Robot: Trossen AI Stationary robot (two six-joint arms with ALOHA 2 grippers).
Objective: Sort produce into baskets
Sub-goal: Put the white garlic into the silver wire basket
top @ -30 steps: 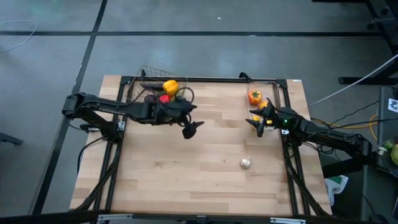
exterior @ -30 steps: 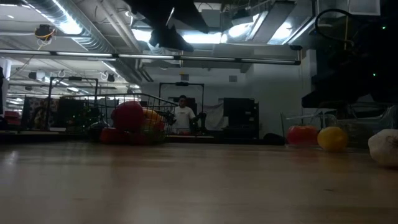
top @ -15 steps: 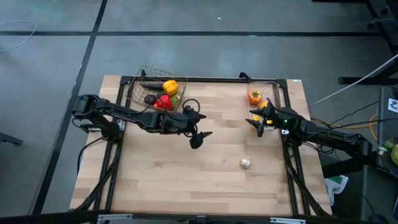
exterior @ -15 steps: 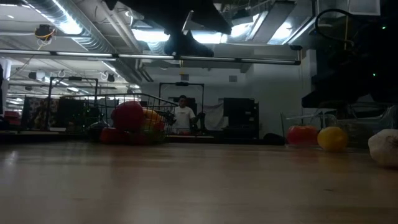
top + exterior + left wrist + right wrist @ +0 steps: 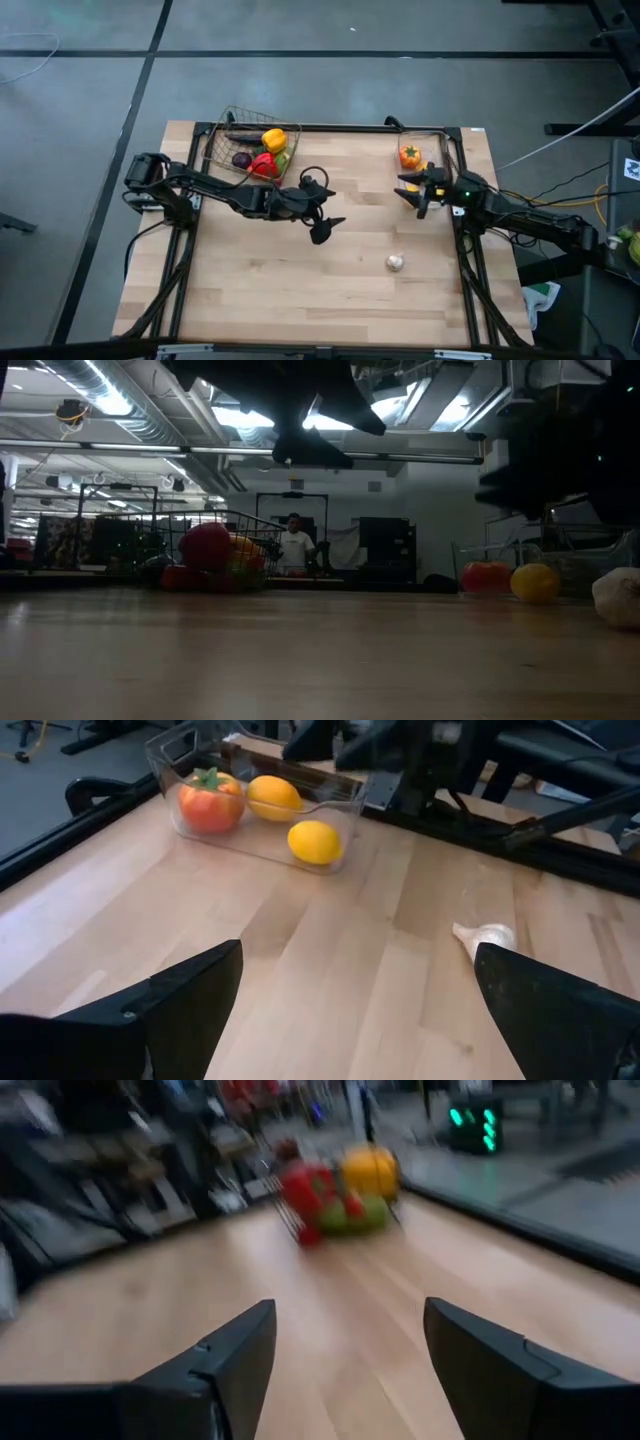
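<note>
A white garlic bulb [image 5: 396, 262] lies on the bare table toward the near right, and it also shows in the left wrist view [image 5: 485, 937]. The wire basket [image 5: 232, 128] at the far left holds a yellow pepper, a red pepper and other produce. The clear bin [image 5: 345, 815] at the far right holds a tomato [image 5: 210, 802], an orange [image 5: 273, 795] and a lemon [image 5: 314, 841]. My left gripper [image 5: 325, 228] hangs open above the table's middle, to the left of the garlic and clear of it. My right gripper [image 5: 412, 192] stands open beside the clear bin, with nothing between its fingers.
A black frame runs along the table's left, far and right edges [image 5: 330, 128]. Bare wood lies between the baskets and around the garlic. In the low view a person [image 5: 294, 548] stands in the room far beyond the table.
My left gripper has left the wire basket's side and gone toward the table's middle and near edge, sinking as it went, toward the garlic; it stays open. My right gripper has risen a little, tipping as it went.
</note>
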